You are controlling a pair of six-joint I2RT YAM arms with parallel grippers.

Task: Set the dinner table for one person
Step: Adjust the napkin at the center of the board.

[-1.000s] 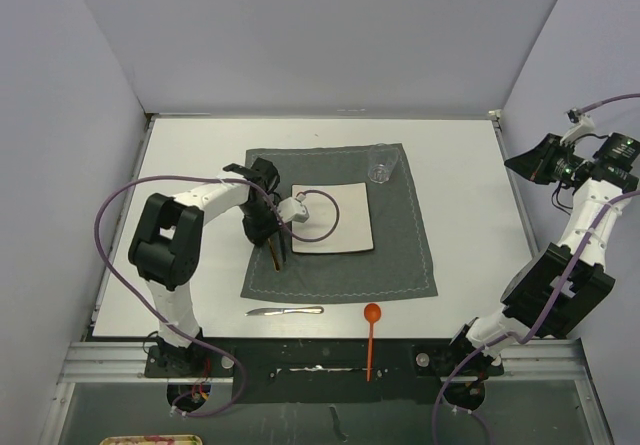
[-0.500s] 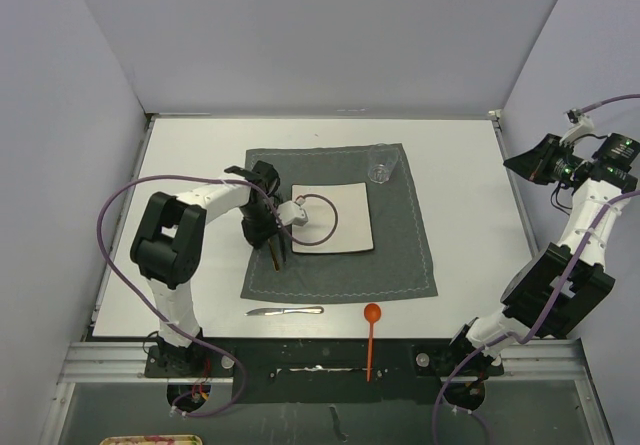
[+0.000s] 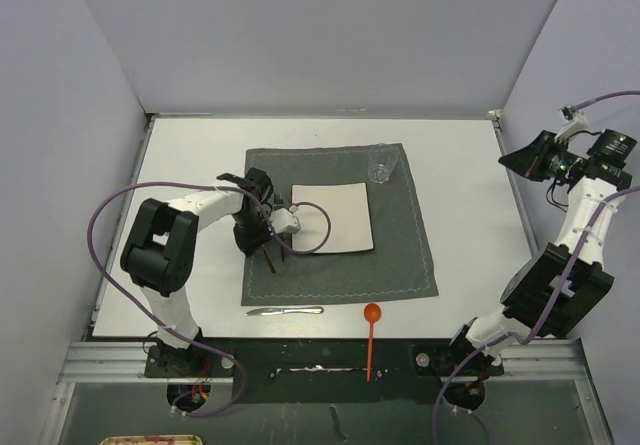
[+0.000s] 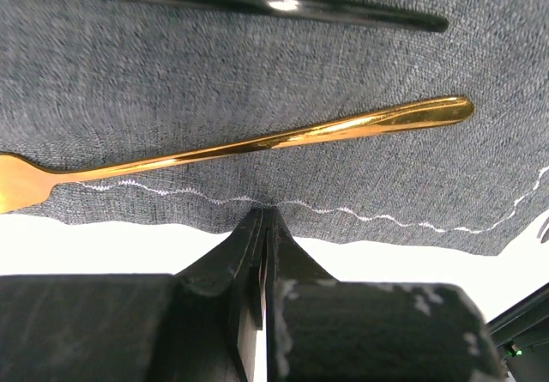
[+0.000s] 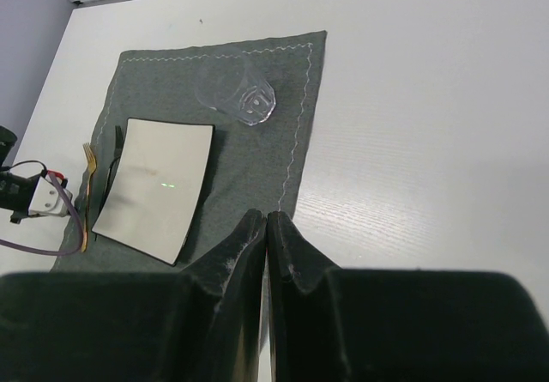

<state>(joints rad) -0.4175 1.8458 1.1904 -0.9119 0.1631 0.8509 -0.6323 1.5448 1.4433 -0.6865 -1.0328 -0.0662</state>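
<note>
- Middle of the overhead view: white dinner table (image 3: 470, 165); grey placemat (image 3: 400, 255) at its centre;
- On the placemat: square plate (image 3: 345, 215); glass (image 3: 380, 165) at 1 o'clock; gold fork (image 4: 257, 146) at 9 o'clock;
- Left gripper (image 4: 262, 223) pressed together, empty, near the fork; right gripper (image 5: 266, 223) together, raised at 3 o'clock.

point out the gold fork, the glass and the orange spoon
gold fork (image 4: 283, 137), left wrist view, middle of its handle
glass (image 5: 255, 101), right wrist view, its base
orange spoon (image 3: 372, 312), top view, its bowl

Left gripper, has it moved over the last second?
Yes. In the top view the left gripper has shifted left, away from the plate, toward the left edge of the placemat.
</note>
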